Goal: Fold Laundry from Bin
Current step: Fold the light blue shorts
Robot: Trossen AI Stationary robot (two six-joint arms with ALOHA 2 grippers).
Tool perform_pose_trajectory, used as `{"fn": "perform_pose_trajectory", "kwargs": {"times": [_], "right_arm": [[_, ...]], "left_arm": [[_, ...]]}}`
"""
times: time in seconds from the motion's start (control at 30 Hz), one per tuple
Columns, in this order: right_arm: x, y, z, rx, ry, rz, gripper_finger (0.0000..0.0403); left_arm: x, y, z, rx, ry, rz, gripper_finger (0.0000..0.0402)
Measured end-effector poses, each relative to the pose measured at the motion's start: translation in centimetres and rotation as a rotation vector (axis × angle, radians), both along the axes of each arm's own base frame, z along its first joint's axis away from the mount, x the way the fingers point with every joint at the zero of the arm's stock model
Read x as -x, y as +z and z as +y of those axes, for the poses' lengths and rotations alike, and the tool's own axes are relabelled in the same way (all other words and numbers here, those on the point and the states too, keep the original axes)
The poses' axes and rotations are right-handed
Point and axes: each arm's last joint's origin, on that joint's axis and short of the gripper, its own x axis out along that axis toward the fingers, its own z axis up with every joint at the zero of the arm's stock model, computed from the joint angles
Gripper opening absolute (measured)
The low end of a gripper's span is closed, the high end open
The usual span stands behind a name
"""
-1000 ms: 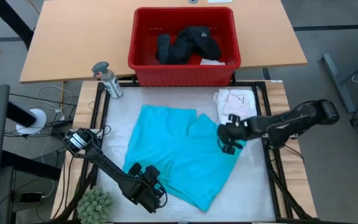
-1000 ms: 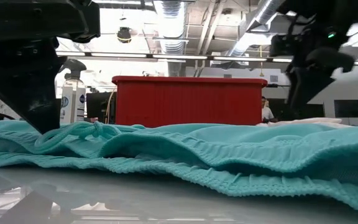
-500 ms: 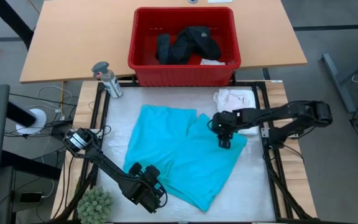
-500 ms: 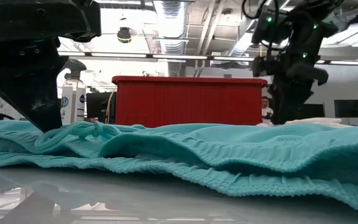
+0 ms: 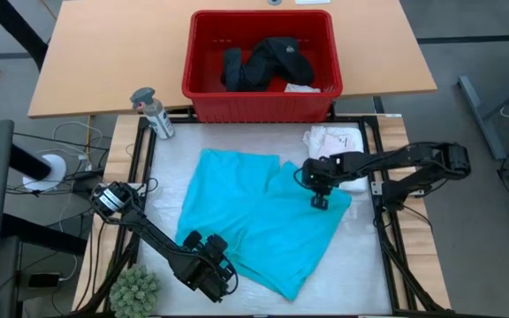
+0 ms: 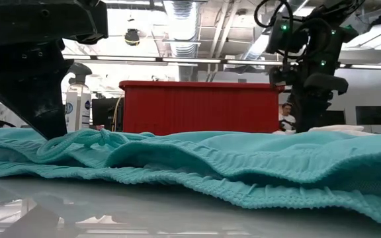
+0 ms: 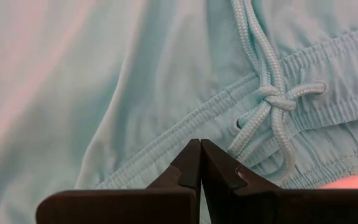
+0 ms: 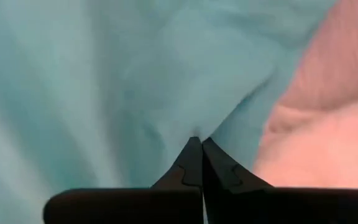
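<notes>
R gripper (image 5: 319, 202) has just snapped its fingers together, just above the turquoise garment's (image 5: 263, 221) edge near the white piece (image 5: 336, 141). L gripper (image 5: 208, 261) fingers stay shut at the waistband. Neither end held yet, fold still to start. Black clothing (image 5: 263, 62) waits in bin (image 5: 203, 93) beyond the counter.

A spray bottle (image 5: 152, 112) with a grey head is seen standing at the edge of the wooden counter (image 5: 104, 62), a spiky green plant-like ball (image 5: 136, 289) is seen at the near left corner, and a person (image 6: 284, 116) is glimpsed far off in the room.
</notes>
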Motion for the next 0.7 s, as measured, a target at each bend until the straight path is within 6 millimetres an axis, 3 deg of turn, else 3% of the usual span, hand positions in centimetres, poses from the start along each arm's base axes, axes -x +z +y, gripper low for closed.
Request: {"fn": "perform_pose_trajectory", "kwargs": {"times": [0.4,0.7], "right_arm": [[1.0,0.8,0.6,0.065,-0.075,0.019,0.0016],[3.2,2.1,0.0,0.153,-0.169,0.076,0.003]], "left_arm": [[0.0,0.0,0.0,-0.007,-0.016,0.008,0.0],[0.0,0.0,0.0,-0.007,-0.016,0.007,0.0]]}}
